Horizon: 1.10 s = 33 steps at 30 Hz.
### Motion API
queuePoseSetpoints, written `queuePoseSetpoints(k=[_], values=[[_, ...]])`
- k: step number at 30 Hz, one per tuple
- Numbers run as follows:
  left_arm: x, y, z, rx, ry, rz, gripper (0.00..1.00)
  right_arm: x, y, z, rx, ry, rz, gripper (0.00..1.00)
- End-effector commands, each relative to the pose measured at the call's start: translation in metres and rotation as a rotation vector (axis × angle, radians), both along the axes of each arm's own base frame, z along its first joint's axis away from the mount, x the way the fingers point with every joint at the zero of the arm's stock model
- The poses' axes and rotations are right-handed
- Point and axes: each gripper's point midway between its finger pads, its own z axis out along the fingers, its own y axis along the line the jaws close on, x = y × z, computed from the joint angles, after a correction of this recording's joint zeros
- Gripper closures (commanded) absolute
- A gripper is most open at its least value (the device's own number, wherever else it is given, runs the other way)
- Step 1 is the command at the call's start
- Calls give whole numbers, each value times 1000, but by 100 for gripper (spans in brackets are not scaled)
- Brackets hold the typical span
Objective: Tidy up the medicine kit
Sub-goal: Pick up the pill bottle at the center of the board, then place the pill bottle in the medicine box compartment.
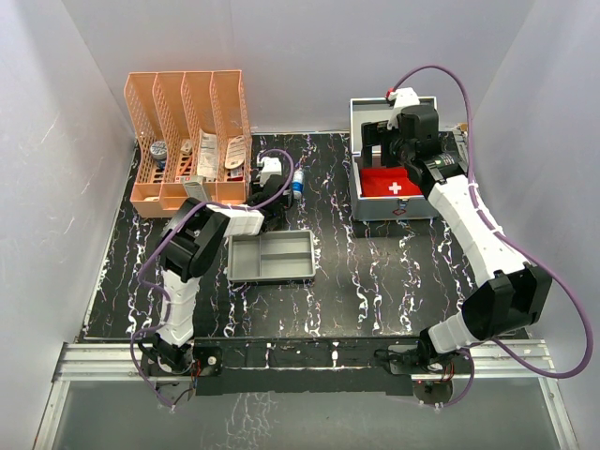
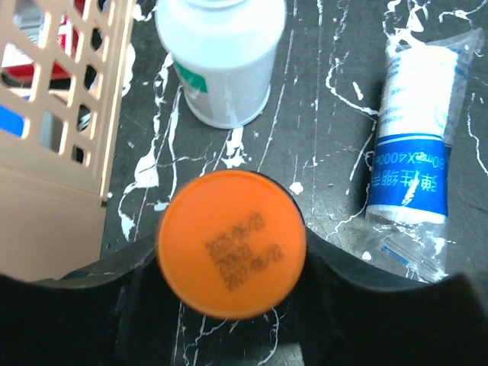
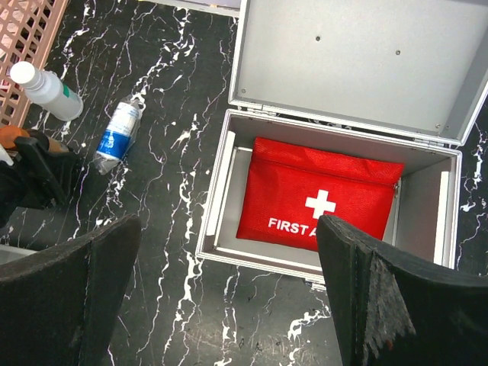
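The medicine kit stands open at the back right, its lid raised; a red first aid pouch lies inside it. My right gripper hovers above the kit and the pouch, jaws wide open and empty. My left gripper is low beside the orange rack. Its fingers reach under the rim of an orange-capped bottle on both sides, so they look shut on it. The bottle's body is hidden under its cap.
A white bottle and a wrapped bandage roll lie just beyond the left gripper. The orange rack with several items stands at the back left. A shallow grey tray sits mid-table.
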Motion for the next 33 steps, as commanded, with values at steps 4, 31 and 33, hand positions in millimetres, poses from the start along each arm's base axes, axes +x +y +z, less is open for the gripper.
queuePoseSetpoints(k=[4,31,33], values=[[11,9,11,30,-68,31,80,5,3,33,46,-81,1,2],[-197,-6,126,181,665,-1279,100,-9,-7,81,147,-272,-33,2],[-200,-3,124,198,721,-1311,100,-11,-7,83,151,-264,-31,2]])
